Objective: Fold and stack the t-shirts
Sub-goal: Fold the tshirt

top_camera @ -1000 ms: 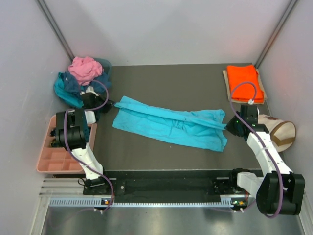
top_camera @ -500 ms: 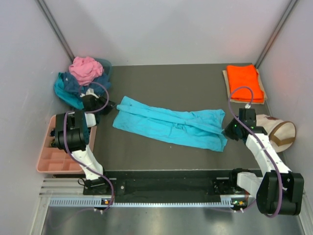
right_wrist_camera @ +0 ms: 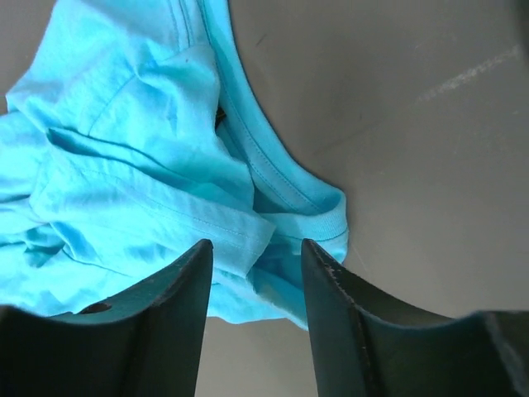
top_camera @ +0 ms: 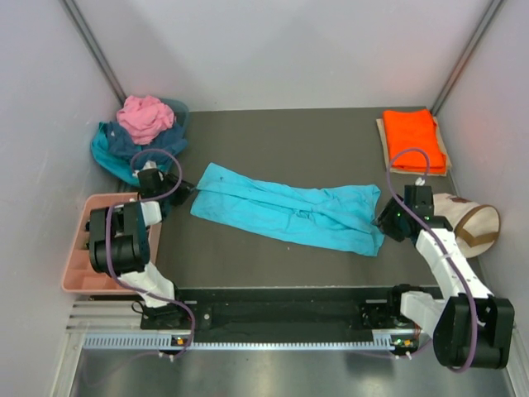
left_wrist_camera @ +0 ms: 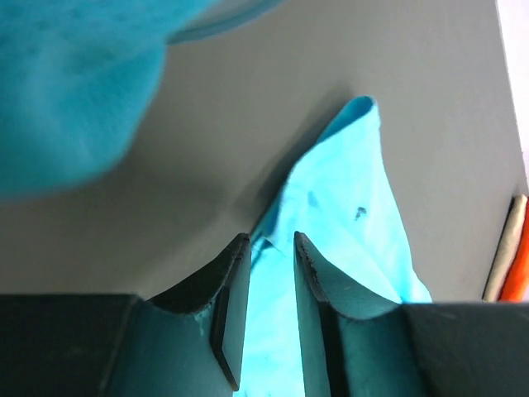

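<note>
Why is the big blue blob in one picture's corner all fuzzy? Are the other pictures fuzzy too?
Left wrist view: the blue-green blob is badly out of focus, probably too near the lens; the turquoise t-shirt beyond looks sharper. Right wrist view: that shirt's seams are crisp. Top view: sharp all over, the orange t-shirt tinting the wall beside it.

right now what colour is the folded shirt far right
The folded cloth t-shirt is orange; top external view.

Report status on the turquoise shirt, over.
Left gripper jaws parted at left end of turquoise shirt. Right gripper jaws parted at its right end. Shirt flat, folded into a long strip. Nothing lying on it.
</note>
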Action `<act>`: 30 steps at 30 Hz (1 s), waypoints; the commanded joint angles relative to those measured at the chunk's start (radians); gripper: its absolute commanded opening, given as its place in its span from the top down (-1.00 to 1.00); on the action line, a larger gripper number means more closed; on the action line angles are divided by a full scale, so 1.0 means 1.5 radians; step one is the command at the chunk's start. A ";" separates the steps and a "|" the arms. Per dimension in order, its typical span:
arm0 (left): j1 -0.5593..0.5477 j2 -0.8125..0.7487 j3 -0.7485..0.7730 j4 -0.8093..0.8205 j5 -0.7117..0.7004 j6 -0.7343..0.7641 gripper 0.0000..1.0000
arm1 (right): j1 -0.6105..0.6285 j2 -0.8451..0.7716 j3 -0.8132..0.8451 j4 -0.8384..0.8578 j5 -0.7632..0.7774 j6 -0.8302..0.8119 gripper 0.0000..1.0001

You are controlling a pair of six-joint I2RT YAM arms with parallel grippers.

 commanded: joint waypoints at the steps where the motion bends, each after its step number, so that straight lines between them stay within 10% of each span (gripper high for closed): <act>1: 0.002 -0.076 0.002 -0.023 -0.044 0.017 0.33 | -0.009 -0.036 0.014 0.006 0.040 0.001 0.03; 10: -0.030 -0.114 0.028 -0.038 -0.051 0.029 -0.23 | -0.009 -0.014 0.030 0.123 -0.003 -0.026 0.00; 30: -0.196 -0.059 0.116 -0.039 -0.088 0.074 -0.29 | -0.009 0.295 0.227 0.181 0.039 0.028 0.01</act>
